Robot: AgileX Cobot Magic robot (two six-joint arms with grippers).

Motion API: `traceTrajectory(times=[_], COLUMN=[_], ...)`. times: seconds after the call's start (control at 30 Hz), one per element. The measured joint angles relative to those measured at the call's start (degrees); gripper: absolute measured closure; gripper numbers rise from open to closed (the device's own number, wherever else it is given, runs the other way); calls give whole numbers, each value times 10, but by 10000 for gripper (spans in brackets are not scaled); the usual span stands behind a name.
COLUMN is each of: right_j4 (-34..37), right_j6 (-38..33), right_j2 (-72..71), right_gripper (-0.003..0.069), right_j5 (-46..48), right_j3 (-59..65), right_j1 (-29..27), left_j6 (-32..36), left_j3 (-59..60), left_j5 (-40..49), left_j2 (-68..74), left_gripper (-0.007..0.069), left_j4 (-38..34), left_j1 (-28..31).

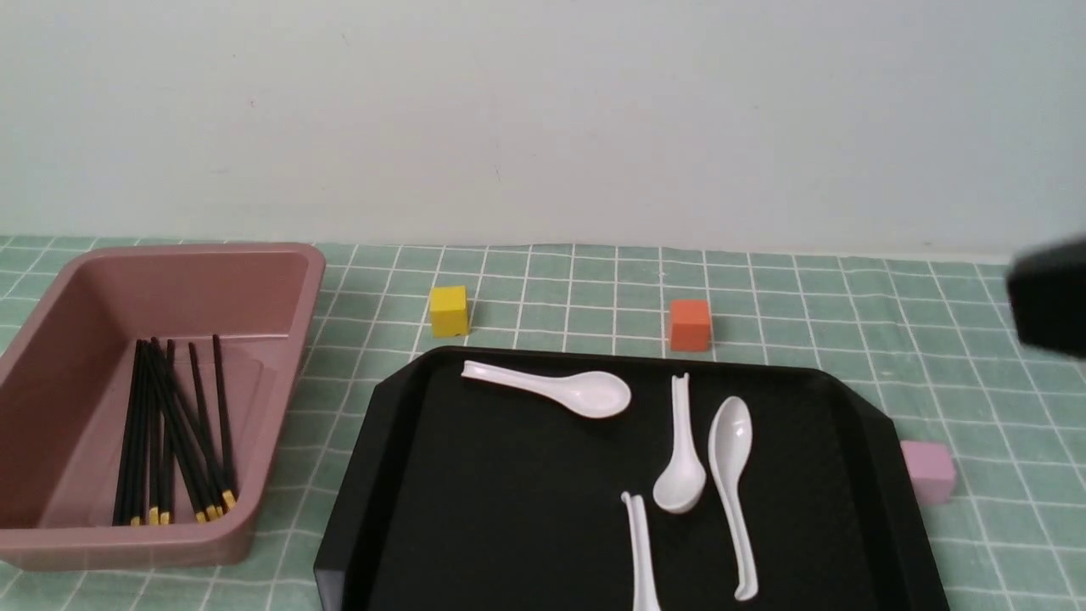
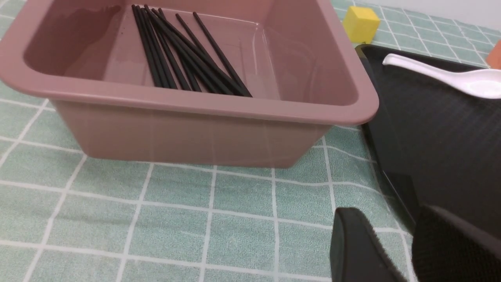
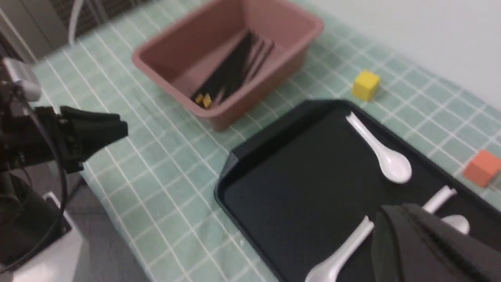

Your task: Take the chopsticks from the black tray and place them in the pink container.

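Note:
Several black chopsticks (image 1: 170, 433) with yellow tips lie together inside the pink container (image 1: 280, 280) at the left; they also show in the left wrist view (image 2: 184, 51) and the right wrist view (image 3: 235, 70). The black tray (image 1: 509, 509) in the middle carries only white spoons; no chopstick shows on it. My left gripper (image 2: 391, 221) hovers low over the cloth in front of the container, open and empty. My right gripper (image 3: 395, 223) hangs above the tray's spoons, fingers pressed together, holding nothing I can see. It shows as a dark blur (image 1: 1050, 293) at the front view's right edge.
Several white spoons (image 1: 560, 390) lie on the tray. A yellow cube (image 1: 448, 311) and an orange cube (image 1: 690, 324) stand behind it, a small pink cube (image 1: 929, 471) at its right side. The left arm (image 3: 78, 133) reaches over the green checked cloth's edge.

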Motion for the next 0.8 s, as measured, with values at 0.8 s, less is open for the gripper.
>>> traceTrajectory(times=[0.8], right_j4=[-30], right_j6=[20], right_j2=[-178], right_gripper=[653], right_j5=[-369], right_j3=[367], right_j1=[0], left_j6=[0], left_j3=[0], left_j5=[0], left_j2=[0], left_gripper=[386], left_j4=[0], left_j1=[0])
